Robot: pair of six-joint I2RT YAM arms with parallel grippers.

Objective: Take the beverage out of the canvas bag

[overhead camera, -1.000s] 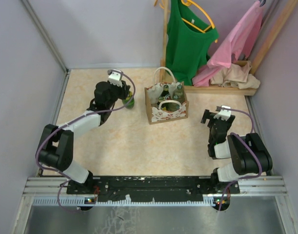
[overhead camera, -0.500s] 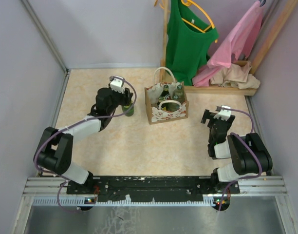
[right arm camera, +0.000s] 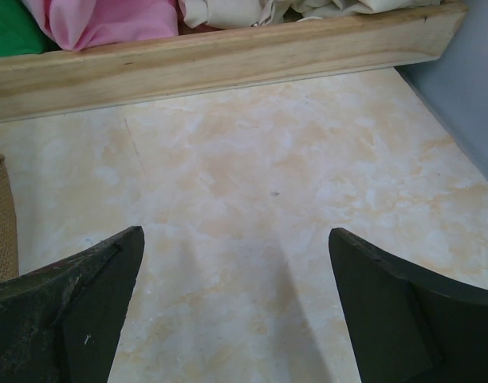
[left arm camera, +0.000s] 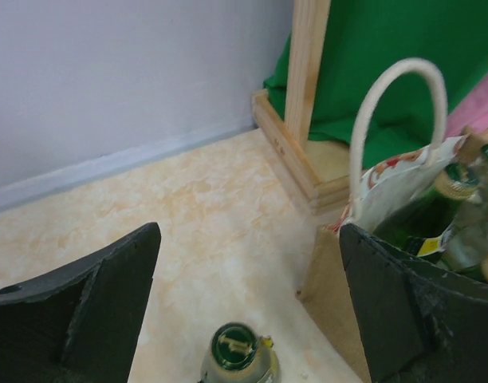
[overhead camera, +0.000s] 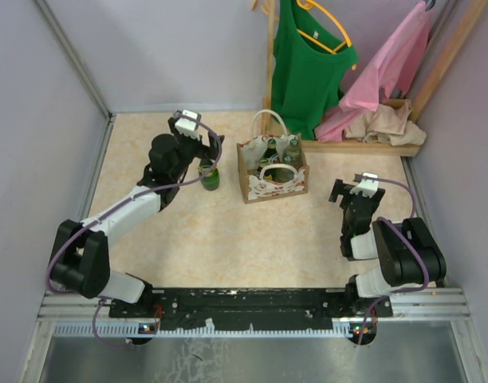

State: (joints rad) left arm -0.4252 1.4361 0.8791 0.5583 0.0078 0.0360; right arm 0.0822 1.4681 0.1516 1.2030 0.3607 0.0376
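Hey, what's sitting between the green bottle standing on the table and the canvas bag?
Nothing: only bare table separates the green bottle from the canvas bag, clearest in the top view.

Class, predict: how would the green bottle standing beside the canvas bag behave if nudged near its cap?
The green bottle stands tall on a narrow base, so it would probably tip. Round, it would likely roll afterwards. It looks like glass: possibly slippery, breakable.

Green bottle: glossy glass. Canvas bag: coarse matt weave. Far rack base: bare pale wood.
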